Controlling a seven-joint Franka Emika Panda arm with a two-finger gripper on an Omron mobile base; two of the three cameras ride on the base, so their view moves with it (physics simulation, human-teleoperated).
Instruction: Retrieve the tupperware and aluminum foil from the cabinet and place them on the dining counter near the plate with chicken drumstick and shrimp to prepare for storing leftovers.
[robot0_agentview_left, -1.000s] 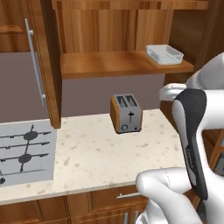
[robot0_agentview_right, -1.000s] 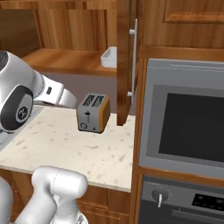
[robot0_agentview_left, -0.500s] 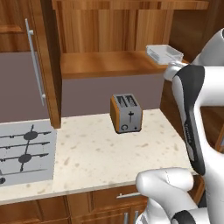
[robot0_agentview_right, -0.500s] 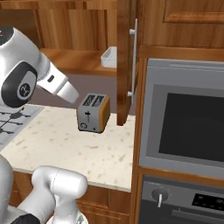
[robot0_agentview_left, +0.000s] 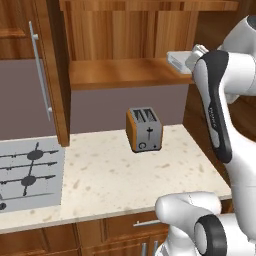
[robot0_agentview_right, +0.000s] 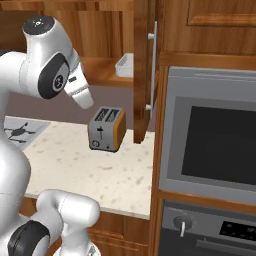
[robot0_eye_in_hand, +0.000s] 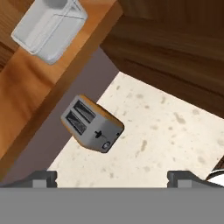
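Fingers (robot0_eye_in_hand: 112, 178) spread wide, empty, seen in the hand view; below them a toaster (robot0_eye_in_hand: 92, 124) on the speckled counter (robot0_eye_in_hand: 166, 131), and the tupperware (robot0_eye_in_hand: 49, 28) resting on the cabinet shelf (robot0_eye_in_hand: 30, 92).

Left base view: tupperware (robot0_agentview_left: 179, 60) at the shelf's right end, partly hidden behind the arm; cabinet (robot0_agentview_left: 125, 45) open.

Right base view: tupperware (robot0_agentview_right: 124, 65) beside the open door. Looks light, stiff, smooth plastic, likely slippery; best pinched across one thin wall at the rim.
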